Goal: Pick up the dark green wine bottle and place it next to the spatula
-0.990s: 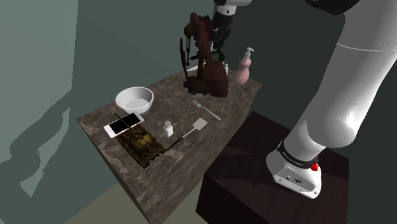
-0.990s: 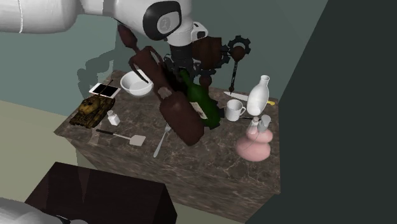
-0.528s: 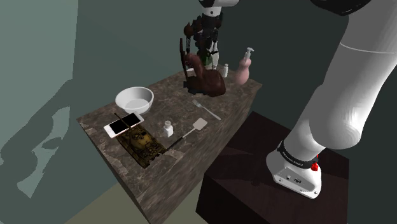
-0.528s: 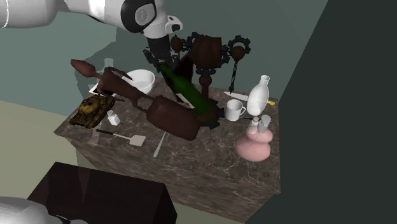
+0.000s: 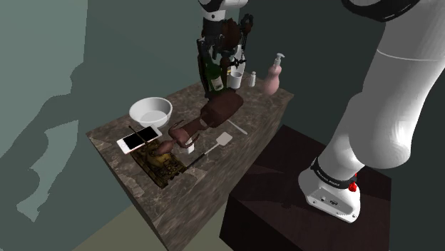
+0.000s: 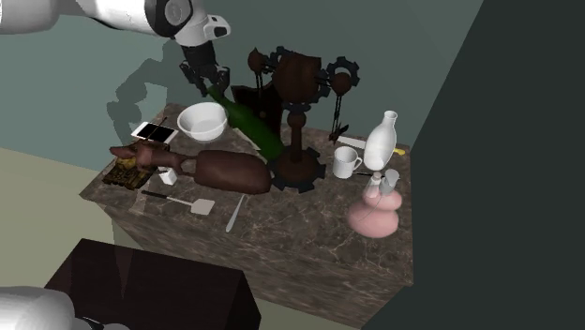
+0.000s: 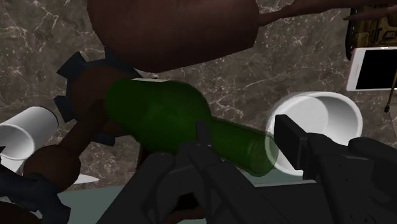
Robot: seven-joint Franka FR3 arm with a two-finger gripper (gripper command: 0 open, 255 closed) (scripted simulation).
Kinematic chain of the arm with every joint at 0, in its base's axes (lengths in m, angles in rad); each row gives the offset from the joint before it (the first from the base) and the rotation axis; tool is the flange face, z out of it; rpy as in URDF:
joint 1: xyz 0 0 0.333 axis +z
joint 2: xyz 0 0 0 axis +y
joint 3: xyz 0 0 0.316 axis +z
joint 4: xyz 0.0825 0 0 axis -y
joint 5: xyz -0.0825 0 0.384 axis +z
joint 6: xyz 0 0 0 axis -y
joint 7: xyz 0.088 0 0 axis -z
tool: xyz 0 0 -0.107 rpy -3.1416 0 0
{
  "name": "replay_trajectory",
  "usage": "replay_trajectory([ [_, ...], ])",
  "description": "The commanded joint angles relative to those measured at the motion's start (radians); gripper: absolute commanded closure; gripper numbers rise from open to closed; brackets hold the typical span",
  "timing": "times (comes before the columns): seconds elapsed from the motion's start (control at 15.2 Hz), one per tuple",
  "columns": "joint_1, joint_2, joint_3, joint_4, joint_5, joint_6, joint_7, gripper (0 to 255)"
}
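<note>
- Gripper clasps the dark green wine bottle by its neck, leaving it tilted over the desk.
- Brown vessel lying beside the spatula crowds the likely drop spot.

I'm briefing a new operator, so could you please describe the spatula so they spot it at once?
Find the dark marbled table, then its edge nearest the robot's stand, in front of the brown object lying on its side. The spatula lies flat there: thin dark handle and square white blade, unlike the all-pale fork beside it.
</note>
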Motion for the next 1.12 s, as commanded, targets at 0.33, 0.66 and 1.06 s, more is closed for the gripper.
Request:
replay_trajectory([
  [0.33, 0.075, 0.083, 0.052, 0.119, 0.007, -0.036, 0.133, 255],
  [0.66, 0.126, 0.172, 0.087, 0.252, 0.015, -0.080, 0.227, 255],
  [1.06, 0.127, 0.190, 0.090, 0.196, 0.022, -0.007, 0.223, 255],
])
